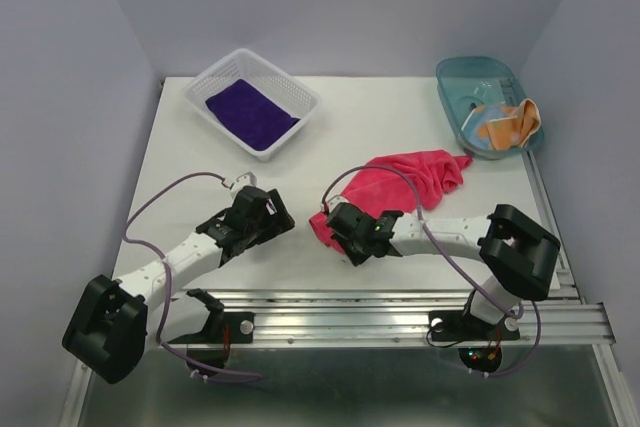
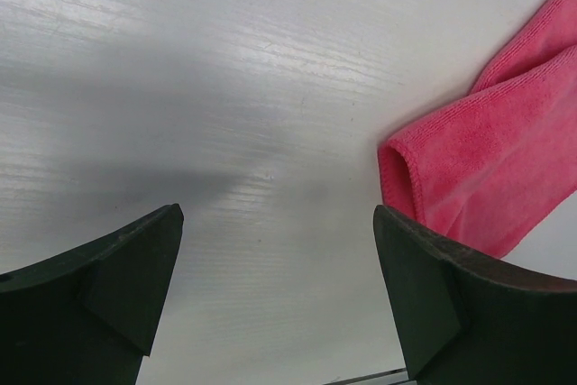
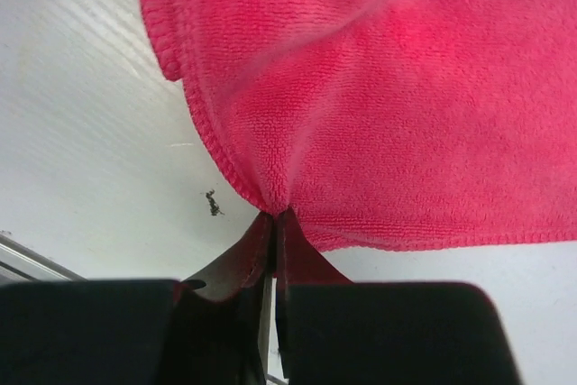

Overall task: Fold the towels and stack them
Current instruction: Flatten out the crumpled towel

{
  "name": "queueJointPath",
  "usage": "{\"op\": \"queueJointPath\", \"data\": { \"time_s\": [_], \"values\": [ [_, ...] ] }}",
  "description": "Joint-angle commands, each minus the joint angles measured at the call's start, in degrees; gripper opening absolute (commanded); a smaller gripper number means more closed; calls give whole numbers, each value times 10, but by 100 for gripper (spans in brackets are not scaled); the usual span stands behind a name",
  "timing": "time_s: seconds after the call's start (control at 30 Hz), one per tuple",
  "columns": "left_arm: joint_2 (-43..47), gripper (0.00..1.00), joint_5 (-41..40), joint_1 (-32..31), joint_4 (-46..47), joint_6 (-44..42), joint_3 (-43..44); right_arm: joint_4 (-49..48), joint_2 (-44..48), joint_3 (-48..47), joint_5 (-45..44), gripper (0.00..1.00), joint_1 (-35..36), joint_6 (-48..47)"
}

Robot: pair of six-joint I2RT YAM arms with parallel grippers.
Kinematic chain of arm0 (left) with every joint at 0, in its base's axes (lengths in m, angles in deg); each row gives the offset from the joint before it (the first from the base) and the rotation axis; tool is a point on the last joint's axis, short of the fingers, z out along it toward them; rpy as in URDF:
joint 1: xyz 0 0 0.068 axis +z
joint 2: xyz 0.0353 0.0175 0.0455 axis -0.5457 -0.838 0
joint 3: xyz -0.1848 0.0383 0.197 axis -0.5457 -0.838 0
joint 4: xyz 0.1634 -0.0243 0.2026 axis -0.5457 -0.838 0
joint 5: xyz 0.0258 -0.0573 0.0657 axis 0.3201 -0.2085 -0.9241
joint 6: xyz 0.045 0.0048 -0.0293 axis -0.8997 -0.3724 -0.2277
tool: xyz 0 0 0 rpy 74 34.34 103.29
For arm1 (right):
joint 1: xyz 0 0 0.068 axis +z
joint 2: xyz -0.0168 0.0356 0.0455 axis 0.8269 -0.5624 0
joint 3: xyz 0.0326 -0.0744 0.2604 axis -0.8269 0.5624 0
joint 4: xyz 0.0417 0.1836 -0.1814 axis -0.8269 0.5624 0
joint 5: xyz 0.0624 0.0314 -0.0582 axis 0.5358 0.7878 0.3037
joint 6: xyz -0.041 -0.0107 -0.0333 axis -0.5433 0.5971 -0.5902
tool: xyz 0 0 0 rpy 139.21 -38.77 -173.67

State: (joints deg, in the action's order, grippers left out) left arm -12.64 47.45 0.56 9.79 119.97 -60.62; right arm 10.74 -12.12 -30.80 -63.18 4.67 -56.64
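Observation:
A pink-red towel [image 1: 410, 179] lies rumpled on the white table, right of centre. My right gripper [image 1: 338, 224] is shut on that towel's near-left edge; the right wrist view shows the fingertips [image 3: 275, 220] pinching the hem of the pink-red towel [image 3: 397, 96]. My left gripper [image 1: 268, 209] hangs open over bare table just left of the cloth, whose corner [image 2: 487, 178] shows beside its right finger. A dark purple towel [image 1: 250, 112] lies folded in the white basket [image 1: 300, 97]. An orange towel [image 1: 510, 125] sits bunched in the blue tub [image 1: 455, 77].
The white basket stands at the back left, the blue tub at the back right near the table's edge. A metal rail [image 1: 400, 317] runs along the near edge by the arm bases. Purple cables [image 1: 160, 202] loop over both arms.

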Motion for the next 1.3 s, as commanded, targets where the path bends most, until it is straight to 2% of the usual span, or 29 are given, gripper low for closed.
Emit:
{"op": "queueJointPath", "data": {
  "time_s": [0.0, 0.27, 0.43, 0.63, 0.83, 0.97, 1.2, 1.27],
  "values": [
    [-4, 99, 7, 1, 14, 3, 1, 16, 30, 1, -55, 1, 4, 44],
    [0, 99, 49, -9, 37, -15, 0, 47, 86, -62, -152, 1, -3, 91],
    [14, 99, 81, -20, 59, -22, -11, 81, 115, -94, -206, 1, -75, 125],
    [4, 99, 99, -22, 67, -22, -15, 127, 190, -51, -232, 1, -142, 162],
    [-37, 99, 104, -24, 67, -29, 9, 189, 271, 39, -219, 1, -162, 219],
    [-75, 99, 108, -34, 68, -31, 30, 167, 314, 51, -218, 1, -163, 216],
    [-141, 99, 68, -110, 66, 3, 74, 155, 310, 58, -192, 1, -164, 207],
    [-166, 99, 21, -128, 50, 16, 95, 147, 308, 64, -180, 1, -164, 205]
  ]
}}
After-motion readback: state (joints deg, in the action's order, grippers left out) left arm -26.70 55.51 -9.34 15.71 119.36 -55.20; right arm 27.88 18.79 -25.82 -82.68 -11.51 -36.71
